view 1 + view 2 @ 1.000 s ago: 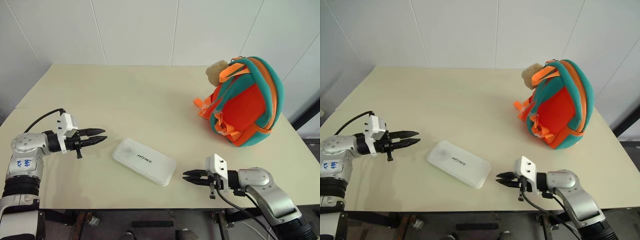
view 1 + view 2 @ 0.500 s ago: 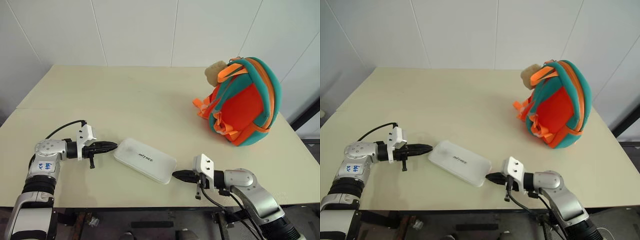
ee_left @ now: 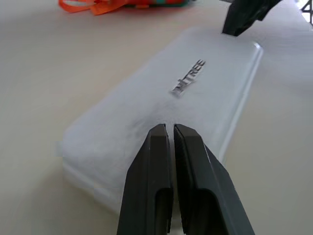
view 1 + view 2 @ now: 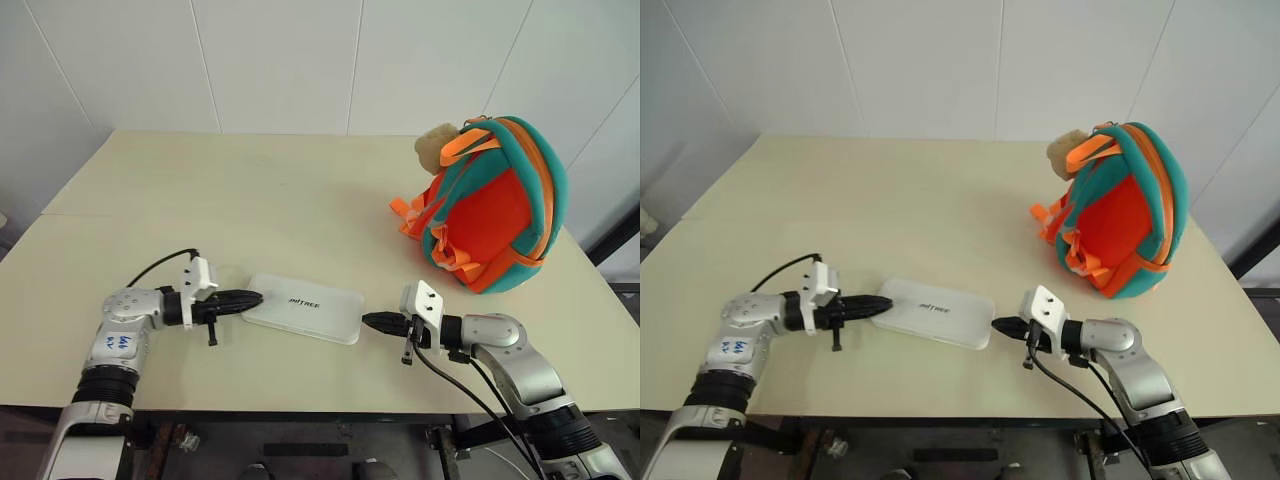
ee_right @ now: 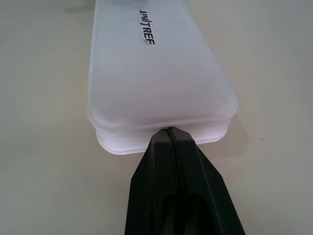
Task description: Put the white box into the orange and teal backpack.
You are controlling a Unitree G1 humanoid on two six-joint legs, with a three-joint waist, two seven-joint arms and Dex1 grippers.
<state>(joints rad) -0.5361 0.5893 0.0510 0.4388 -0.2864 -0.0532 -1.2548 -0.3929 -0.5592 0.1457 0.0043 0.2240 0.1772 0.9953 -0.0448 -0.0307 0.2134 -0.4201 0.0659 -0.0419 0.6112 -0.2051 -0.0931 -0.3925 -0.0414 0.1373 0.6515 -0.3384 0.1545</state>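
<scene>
The white box (image 4: 305, 308), flat with dark lettering on top, lies on the table near its front edge. My left gripper (image 4: 257, 298) is shut and its tips press against the box's left end; the same gripper (image 3: 166, 128) shows with both fingers together at that end. Shut as well, my right gripper (image 4: 368, 320) has its tips against the box's right end, seen close in the right wrist view (image 5: 169, 130). The orange and teal backpack (image 4: 495, 205) stands upright at the far right, a tan plush piece (image 4: 436, 146) at its top.
The beige table (image 4: 250, 210) has open room between the box and the backpack. Orange straps (image 4: 408, 214) trail from the backpack's left side. White wall panels rise behind the table's far edge.
Both grippers have closed in on the box from either side until their tips meet its ends. The box has turned to lie more level across the table.
</scene>
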